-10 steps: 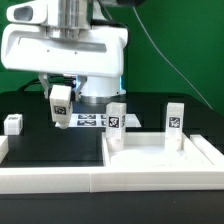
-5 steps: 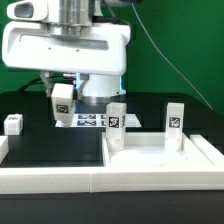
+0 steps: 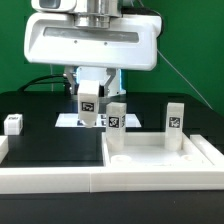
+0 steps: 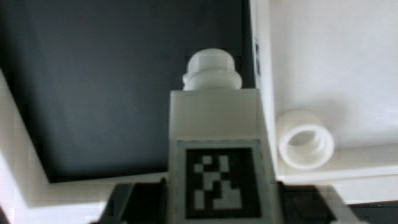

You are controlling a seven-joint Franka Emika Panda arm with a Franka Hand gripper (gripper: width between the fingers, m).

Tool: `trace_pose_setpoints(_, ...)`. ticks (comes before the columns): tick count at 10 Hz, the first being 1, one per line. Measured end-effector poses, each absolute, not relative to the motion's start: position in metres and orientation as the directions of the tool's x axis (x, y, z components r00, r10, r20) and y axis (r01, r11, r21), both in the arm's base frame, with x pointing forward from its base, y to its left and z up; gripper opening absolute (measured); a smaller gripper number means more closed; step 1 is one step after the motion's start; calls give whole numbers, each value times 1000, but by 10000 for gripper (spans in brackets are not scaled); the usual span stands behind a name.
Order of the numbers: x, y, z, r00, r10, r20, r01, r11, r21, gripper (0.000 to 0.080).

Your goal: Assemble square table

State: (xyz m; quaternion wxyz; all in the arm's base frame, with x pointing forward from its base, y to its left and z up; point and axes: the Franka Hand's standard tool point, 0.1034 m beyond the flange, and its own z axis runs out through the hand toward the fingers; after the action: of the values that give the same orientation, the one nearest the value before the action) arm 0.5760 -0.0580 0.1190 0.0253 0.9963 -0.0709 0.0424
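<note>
both views show the peg (image 4: pixel 210 70) on the claw's (image 4: pixel 205 205) leg (image 4: pixel 217 135).

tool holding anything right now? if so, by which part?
Yes. The tool is shut on one white leg, gripping its tagged blocky end. The leg's round peg end points away from the tool and is free.

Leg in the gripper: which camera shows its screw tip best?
The wrist view: the leg fills the picture, rounded tip and tag plain. The exterior view shows the leg small, tag facing the camera, the tip small but visible.
</note>
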Motion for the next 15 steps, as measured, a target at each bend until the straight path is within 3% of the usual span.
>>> trace_pose_setpoints(3, 581, -63, 121, 956, -111, 273, -136, -988, 73, 290)
trace_pose_setpoints(4, 582, -58, 121, 948, -124, 294, -149, -987, 64, 290)
trace_pose_setpoints(7, 599, -12, 123, 932, -197, 304, -212, -977, 16, 290)
trace_pose_setpoints(8, 602, 3, 121, 936, -202, 288, -215, -976, 17, 290)
trace_pose_setpoints(13, 601, 3, 118, 938, -201, 283, -216, -976, 22, 290)
trace_pose_setpoints(15, 605, 26, 118, 943, -173, 286, -186, -982, 17, 290)
